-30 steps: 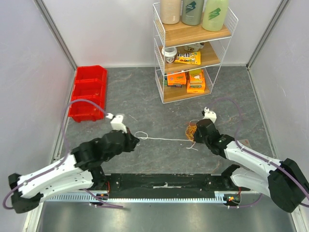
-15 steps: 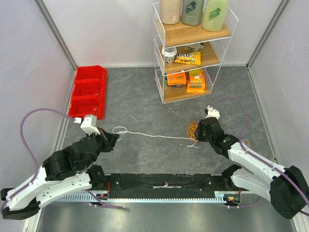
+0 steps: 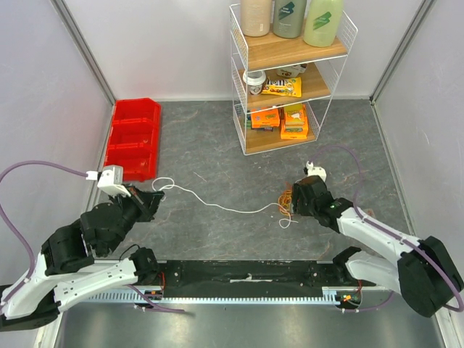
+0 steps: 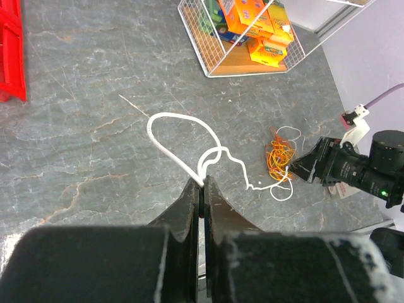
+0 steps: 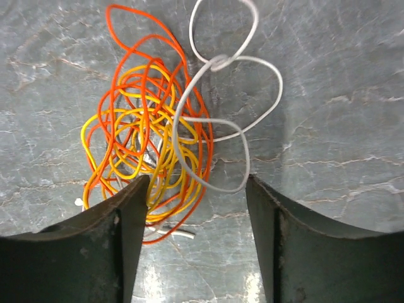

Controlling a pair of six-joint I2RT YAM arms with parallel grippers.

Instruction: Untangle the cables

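Note:
A long white cable [image 3: 217, 205] trails over the grey floor from my left gripper [image 3: 154, 194] to a tangle of orange and yellow cables [image 3: 288, 197]. In the left wrist view the left gripper [image 4: 203, 186] is shut on the white cable [image 4: 172, 117], which loops just past the fingertips and runs on to the tangle [image 4: 279, 154]. My right gripper [image 3: 294, 203] sits at the tangle. In the right wrist view it [image 5: 199, 183] stands open over the tangle [image 5: 142, 120], its left finger at the tangle's edge. White loops [image 5: 252, 63] lie beside and across the tangle.
Red bins [image 3: 133, 138] stand at the left wall, just beyond the left gripper. A white wire shelf [image 3: 286, 80] with bottles and orange boxes stands at the back. Grey walls close in both sides. Purple arm cables arc above each wrist.
The left arm has swung left, drawing the white cable out of the tangle into a long slack line. The right gripper has opened and let go of the tangle.

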